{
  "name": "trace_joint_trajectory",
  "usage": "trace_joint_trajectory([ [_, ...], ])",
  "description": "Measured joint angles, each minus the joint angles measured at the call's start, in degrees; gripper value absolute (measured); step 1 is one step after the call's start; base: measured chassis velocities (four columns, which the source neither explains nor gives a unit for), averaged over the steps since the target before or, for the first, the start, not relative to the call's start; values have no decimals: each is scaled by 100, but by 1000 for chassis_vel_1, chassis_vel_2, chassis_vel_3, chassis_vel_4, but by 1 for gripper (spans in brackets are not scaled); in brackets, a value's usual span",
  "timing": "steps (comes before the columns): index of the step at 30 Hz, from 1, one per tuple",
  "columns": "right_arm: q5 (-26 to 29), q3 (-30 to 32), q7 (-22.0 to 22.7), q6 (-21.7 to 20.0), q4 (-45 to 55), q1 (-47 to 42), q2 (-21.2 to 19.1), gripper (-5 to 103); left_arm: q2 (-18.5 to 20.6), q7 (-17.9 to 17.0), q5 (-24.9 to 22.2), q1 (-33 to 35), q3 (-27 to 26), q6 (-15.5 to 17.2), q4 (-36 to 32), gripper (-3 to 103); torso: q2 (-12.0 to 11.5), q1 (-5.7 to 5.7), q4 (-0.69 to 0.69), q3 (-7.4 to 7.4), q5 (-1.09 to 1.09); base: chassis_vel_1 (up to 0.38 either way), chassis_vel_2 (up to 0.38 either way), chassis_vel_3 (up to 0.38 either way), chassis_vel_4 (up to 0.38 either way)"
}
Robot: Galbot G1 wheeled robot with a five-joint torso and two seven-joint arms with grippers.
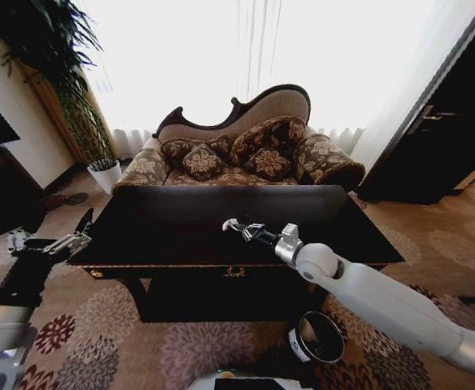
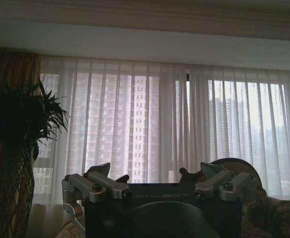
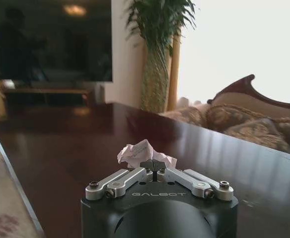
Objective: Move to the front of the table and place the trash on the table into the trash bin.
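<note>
At the centre of the head frame, above the desk (image 1: 180, 223), the right end effector (image 1: 234, 227) has its fingers drawn together on a white tissue lump (image 3: 144, 153); the right wrist view shows the crumpled paper pinched between the tips, raised a little off the glossy top. The bin (image 1: 319, 336) stands on the carpet at lower right of centre, below the desk's front edge and just beside the right forearm, so the held lump lies up and to the left of it in frame. Its dark inside looks empty as far as I can tell. The right arm is plainly the nearer one. The left end effector (image 1: 73, 236), fingers apart, hangs at the left edge off the desk corner.
</note>
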Motion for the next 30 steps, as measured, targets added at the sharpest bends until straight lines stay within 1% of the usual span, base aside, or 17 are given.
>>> trace_joint_trajectory([
  [3,99,252,-109,85,158,-271,-60,0,1,-4,-1,-16,17,0,0,100,0,0,1,0,0,0,0,0,0],
  [5,179,649,-440,346,353,-783,-130,0,-11,-7,-1,-38,65,0,0,100,0,0,-1,0,-1,0,0,0,0],
  [7,194,727,-555,431,389,-905,-133,0,-18,-8,0,-40,74,0,0,100,0,0,-2,0,0,0,0,0,0],
  [10,238,1012,-1021,717,534,-1432,-97,0,-105,-7,2,-25,64,-20,0,100,0,0,0,0,0,0,0,0,0],
  [12,226,1131,-1219,832,578,-1717,-66,0,-149,-8,-5,-25,52,-24,1,100,0,0,0,0,0,0,0,0,0],
  [14,226,1131,-1219,832,578,-1717,-66,0,-149,-8,-5,-25,52,-24,1,100,0,0,0,0,0,0,0,0,0],
  [17,107,1506,-1963,1284,563,-2456,107,0,-214,-16,-7,-61,86,-26,2,100,0,0,1,0,-1,0,0,0,0],
  [18,107,1506,-1963,1284,563,-2456,107,0,-214,-16,-7,-61,86,-26,2,100,0,0,1,0,-1,0,0,0,0],
  [20,44,1821,-2729,1665,478,-3060,414,0,-203,-14,12,-90,122,-26,2,100,0,1,0,0,0,0,0,0,0],
  [21,44,1821,-2729,1665,478,-3060,414,0,-203,-14,12,-90,122,-26,2,100,0,1,0,0,0,0,0,0,0],
  [22,41,1873,-2900,1755,455,-3201,500,0,-194,-14,14,-96,126,-26,2,100,0,1,-1,0,1,0,0,0,0],
  [23,9,2016,-3339,1942,389,-3568,772,0,-171,-15,16,-112,136,-26,2,100,0,0,-1,0,1,0,0,0,0],
  [24,-56,2109,-3575,2027,332,-3810,974,0,-156,-16,17,-124,142,-27,2,100,0,1,0,0,0,0,0,0,0],
  [25,-114,2157,-3709,2079,284,-3966,1094,0,-150,-14,18,-132,151,-27,2,100,-1,0,0,-1,1,0,0,0,0],
  [26,-114,2157,-3709,2079,284,-3966,1094,0,-150,-14,18,-132,151,-27,2,100,-1,0,0,-1,1,0,0,0,0],
  [28,-411,2270,-4056,2254,51,-4360,1408,0,-146,-13,31,-147,187,-27,2,100,0,0,-1,-1,-1,0,0,0,0],
  [30,-671,2298,-4263,2401,-214,-4574,1599,0,-156,-11,59,-155,224,-27,2,100,-1,0,-1,0,0,0,0,0,0],
])
